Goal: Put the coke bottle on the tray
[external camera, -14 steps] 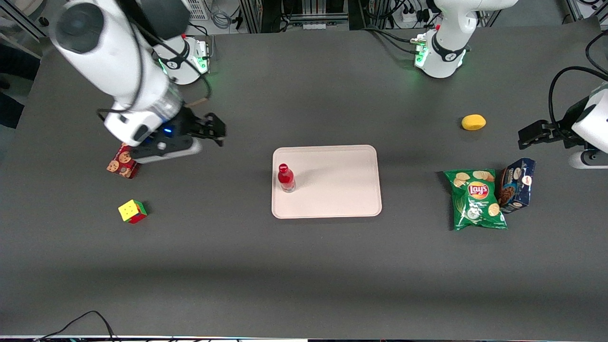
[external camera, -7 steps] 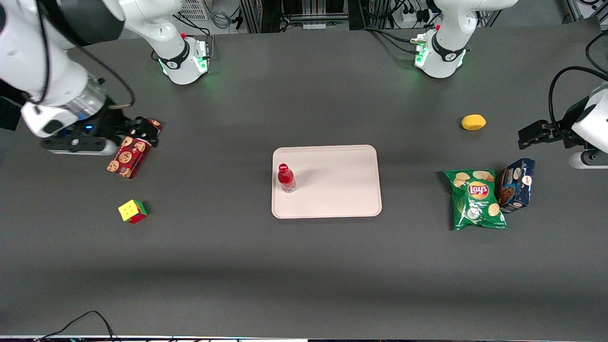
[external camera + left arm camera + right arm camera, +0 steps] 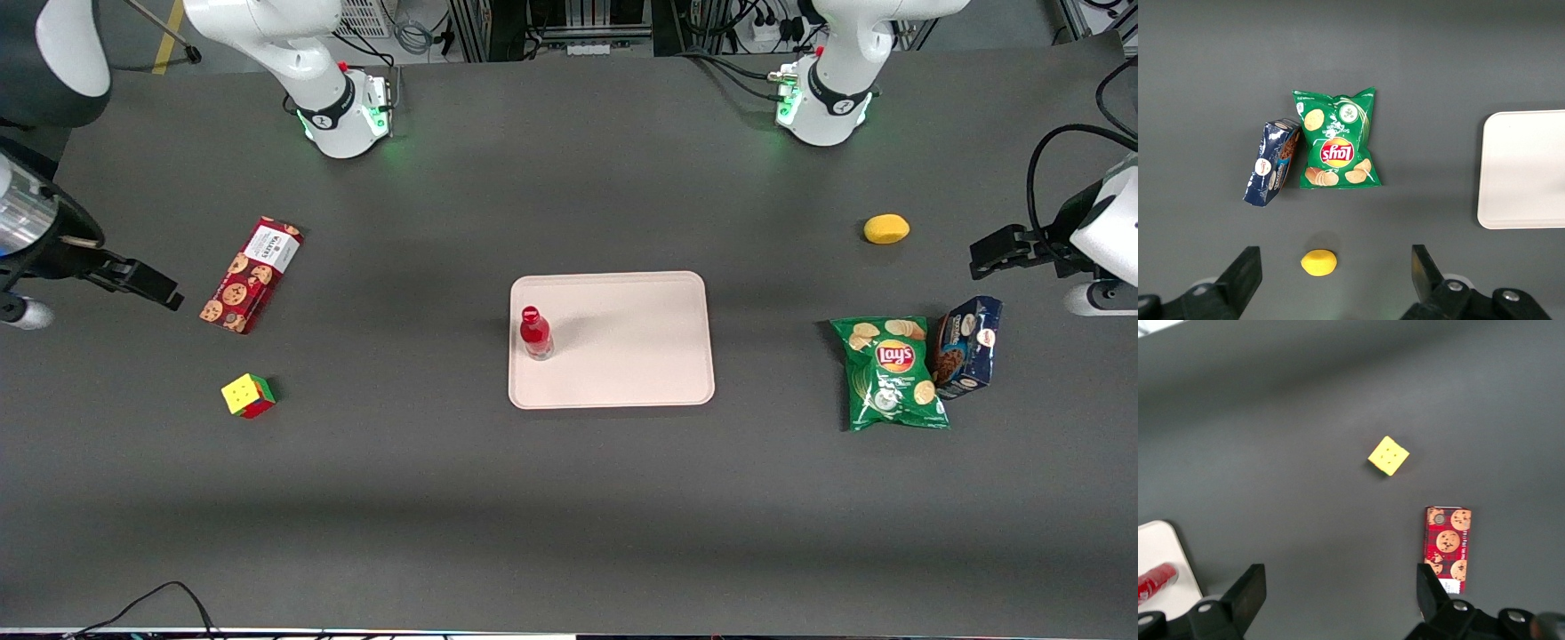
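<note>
The coke bottle [image 3: 535, 332], small and red with a red cap, stands upright on the pale pinkish-beige tray [image 3: 640, 338], close to the tray edge that faces the working arm's end of the table. My right gripper [image 3: 164, 293] is high at the working arm's end of the table, past the red cookie box, well away from the tray. In the right wrist view the gripper [image 3: 1338, 600] is open and empty over bare table, with the bottle [image 3: 1155, 582] and a corner of the tray [image 3: 1161, 547] at the edge of the view.
A red cookie box [image 3: 251, 274] and a coloured cube [image 3: 248, 396] lie toward the working arm's end. A green chips bag [image 3: 892, 373], a blue cookie box [image 3: 967, 347] and a yellow lemon [image 3: 886, 229] lie toward the parked arm's end.
My right arm has drawn back from near the tray, past the cookie box, to the table's end. The bottle has stayed standing on the tray.
</note>
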Controlling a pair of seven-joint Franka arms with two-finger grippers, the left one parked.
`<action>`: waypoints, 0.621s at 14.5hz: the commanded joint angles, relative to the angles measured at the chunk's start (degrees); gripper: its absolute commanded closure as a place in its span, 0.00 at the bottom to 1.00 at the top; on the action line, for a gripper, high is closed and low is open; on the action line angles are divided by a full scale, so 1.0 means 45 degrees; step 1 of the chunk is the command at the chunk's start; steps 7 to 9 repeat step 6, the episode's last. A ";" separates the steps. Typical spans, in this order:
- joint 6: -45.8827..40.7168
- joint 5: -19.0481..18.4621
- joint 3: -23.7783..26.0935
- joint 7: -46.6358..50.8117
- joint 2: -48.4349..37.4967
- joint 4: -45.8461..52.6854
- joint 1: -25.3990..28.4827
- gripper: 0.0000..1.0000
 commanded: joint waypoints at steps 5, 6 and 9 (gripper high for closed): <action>-0.0091 -0.0131 0.0094 0.0148 0.0227 0.0496 -0.0599 0.00; -0.0091 -0.0131 0.0094 0.0071 0.0266 0.0515 -0.0639 0.00; -0.0091 -0.0131 0.0094 0.0071 0.0266 0.0515 -0.0639 0.00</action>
